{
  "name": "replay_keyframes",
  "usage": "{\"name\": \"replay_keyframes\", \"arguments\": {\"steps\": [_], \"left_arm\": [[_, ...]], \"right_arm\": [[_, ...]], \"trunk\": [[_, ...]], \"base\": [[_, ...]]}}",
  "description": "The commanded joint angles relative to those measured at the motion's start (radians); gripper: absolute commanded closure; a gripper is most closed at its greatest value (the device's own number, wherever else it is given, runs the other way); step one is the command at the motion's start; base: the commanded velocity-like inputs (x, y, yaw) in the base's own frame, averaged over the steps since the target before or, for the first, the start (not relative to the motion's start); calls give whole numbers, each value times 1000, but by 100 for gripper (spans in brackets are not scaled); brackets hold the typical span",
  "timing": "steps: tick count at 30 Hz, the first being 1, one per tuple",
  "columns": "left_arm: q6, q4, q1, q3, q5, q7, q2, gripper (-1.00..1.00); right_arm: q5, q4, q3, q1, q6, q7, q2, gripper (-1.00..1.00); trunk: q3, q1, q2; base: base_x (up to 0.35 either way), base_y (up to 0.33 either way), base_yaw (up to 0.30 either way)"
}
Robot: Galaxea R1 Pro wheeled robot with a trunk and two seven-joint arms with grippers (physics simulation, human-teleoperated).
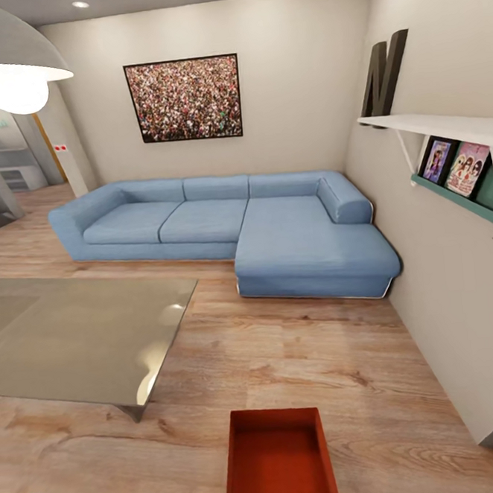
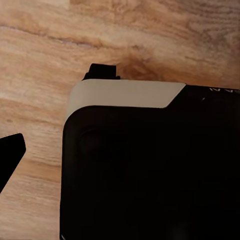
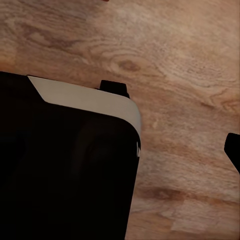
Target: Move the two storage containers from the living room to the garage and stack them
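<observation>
One orange-red storage container [image 1: 279, 460] rests on the light wood-plank floor [image 1: 346, 357] of the living room, at the bottom centre of the head view, lidless and empty. Its near end is cut off by the frame edge. In the left wrist view one black fingertip [image 2: 10, 157] of the left gripper juts in at the frame edge over the planks, beside my black, white-trimmed base [image 2: 150, 165]. The right wrist view likewise has one black fingertip [image 3: 233, 149] at its edge, next to the base [image 3: 65, 165]. Both fingertips stand far out to the side with nothing held.
A glass-topped low table [image 1: 75, 336] stands to the left of the container. The blue corner sofa [image 1: 275, 229] lines the far wall. A white wall with a shelf [image 1: 446, 132] runs along the right. A lamp [image 1: 6, 66] hangs at upper left.
</observation>
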Motion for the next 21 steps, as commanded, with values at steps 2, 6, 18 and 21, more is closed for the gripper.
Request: {"name": "replay_keyframes", "arguments": {"steps": [2,6,18,21], "left_arm": [[3,-1,0,0,13,2,0,-100],[3,-1,0,0,15,2,0,-100],[3,-1,0,0,15,2,0,-100],[3,-1,0,0,16,2,0,-100]], "right_arm": [[-9,1,8,0,-3,-2,0,-100],[-9,1,8,0,-3,-2,0,-100],[-10,1,7,0,-3,-2,0,-100],[-17,1,7,-1,-3,-2,0,-100]], "trunk": [[-4,0,0],[-11,0,0],[-26,0,0],[-26,0,0]], "base": [[0,0,88],[0,0,88],[0,0,70],[0,0,-58]]}}
